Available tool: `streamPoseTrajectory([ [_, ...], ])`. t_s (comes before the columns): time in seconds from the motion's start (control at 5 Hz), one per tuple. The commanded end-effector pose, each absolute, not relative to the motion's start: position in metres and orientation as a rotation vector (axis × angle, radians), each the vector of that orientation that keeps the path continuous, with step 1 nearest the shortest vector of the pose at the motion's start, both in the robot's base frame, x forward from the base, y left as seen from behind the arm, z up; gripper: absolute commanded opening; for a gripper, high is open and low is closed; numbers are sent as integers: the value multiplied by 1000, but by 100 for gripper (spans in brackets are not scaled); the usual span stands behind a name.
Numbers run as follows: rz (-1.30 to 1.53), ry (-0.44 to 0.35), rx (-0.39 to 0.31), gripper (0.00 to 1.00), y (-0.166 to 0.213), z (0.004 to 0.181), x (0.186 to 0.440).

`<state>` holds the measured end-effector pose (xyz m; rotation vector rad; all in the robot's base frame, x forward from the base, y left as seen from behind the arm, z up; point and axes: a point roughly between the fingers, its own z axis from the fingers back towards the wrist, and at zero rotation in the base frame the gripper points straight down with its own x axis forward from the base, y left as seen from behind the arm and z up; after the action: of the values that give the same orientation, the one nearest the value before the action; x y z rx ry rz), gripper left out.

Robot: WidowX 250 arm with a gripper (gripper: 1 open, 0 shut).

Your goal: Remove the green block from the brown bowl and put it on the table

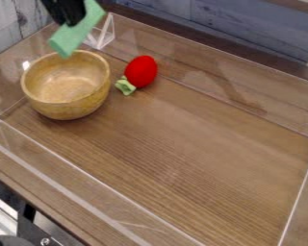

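Observation:
The green block (74,36) hangs tilted in the air above the far rim of the brown bowl (66,85), clear of it. My gripper (74,13), dark and partly cut off by the top edge, is shut on the block's upper end. The bowl's pale inside holds nothing that I can see. It stands at the back left of the dark wood-grain table (195,154).
A red strawberry-like toy (140,70) with a small green stem lies just right of the bowl. Clear plastic walls (105,34) edge the table at the back, left and front.

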<state>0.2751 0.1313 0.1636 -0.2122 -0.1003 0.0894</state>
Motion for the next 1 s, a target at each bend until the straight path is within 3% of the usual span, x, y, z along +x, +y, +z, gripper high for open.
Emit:
streamPoseTrajectory([
  [0.0,45,-131,-200,0,98,174,274],
  [0.4,-69,-106,-216,0,43,171,270],
  [0.8,-142,-64,-209,0,-9,145,276],
])
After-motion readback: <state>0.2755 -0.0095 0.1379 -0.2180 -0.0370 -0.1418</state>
